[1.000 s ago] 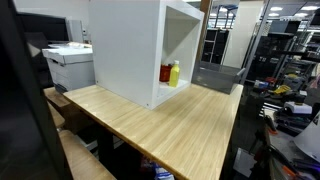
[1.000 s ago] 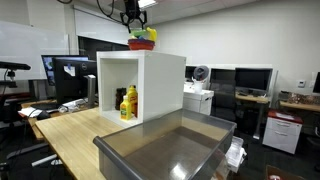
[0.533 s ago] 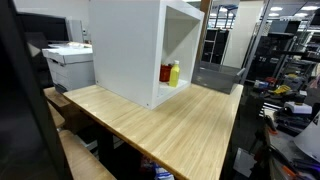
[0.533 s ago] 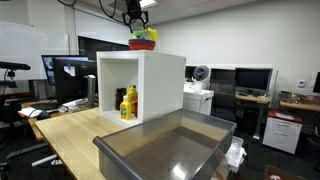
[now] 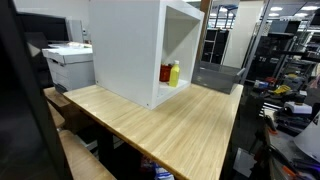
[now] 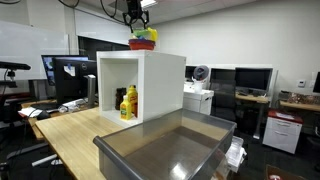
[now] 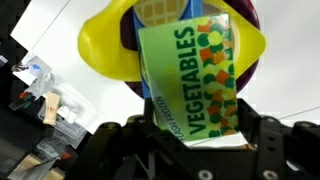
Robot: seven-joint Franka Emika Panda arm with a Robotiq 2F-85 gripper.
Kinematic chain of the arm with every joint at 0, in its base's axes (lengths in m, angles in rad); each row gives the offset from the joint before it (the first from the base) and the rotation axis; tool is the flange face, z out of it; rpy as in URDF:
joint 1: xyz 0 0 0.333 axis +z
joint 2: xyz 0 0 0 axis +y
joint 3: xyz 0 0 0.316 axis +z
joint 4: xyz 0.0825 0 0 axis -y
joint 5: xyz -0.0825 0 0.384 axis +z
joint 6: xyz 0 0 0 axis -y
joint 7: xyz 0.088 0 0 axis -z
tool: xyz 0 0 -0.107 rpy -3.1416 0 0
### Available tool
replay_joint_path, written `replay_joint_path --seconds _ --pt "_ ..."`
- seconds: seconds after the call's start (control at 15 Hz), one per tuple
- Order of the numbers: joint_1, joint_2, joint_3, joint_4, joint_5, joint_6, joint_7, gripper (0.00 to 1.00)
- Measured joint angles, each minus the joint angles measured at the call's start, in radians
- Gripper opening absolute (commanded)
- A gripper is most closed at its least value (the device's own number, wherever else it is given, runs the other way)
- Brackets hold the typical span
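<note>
My gripper point(image 6: 133, 16) hangs over the top of a white open-front cabinet point(image 6: 160, 85). In the wrist view the gripper point(image 7: 200, 135) has its two black fingers on either side of a green "VEGETABLES" box point(image 7: 195, 80), and the box fills the gap between them. The box leans into a red-purple bowl with a yellow thing in it, that stands on the cabinet top point(image 6: 143, 40). In an exterior view point(image 5: 125, 50) the cabinet's top and the gripper are out of frame.
Inside the cabinet stand a yellow bottle and a red one point(image 6: 128, 103), which also show in an exterior view point(image 5: 171, 73). The cabinet stands on a wooden table point(image 5: 170, 125). A large grey bin point(image 6: 170, 150) is in front. A white box point(image 5: 68, 62) stands behind.
</note>
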Motion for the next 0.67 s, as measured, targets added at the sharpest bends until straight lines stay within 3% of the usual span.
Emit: replay_joint_path --seconds 0.4,0.47,0.53,0.67 --pt "0.0 0.026 0.0 0.044 0.0 -0.026 0.002 0.53" --pt "0.0 0.035 0.0 0.06 0.0 -0.032 0.002 0.7" --pt "0.0 0.038 0.0 0.065 0.0 -0.034 0.002 0.94" --pt "0.0 0.042 0.0 0.071 0.0 -0.035 0.002 1.0"
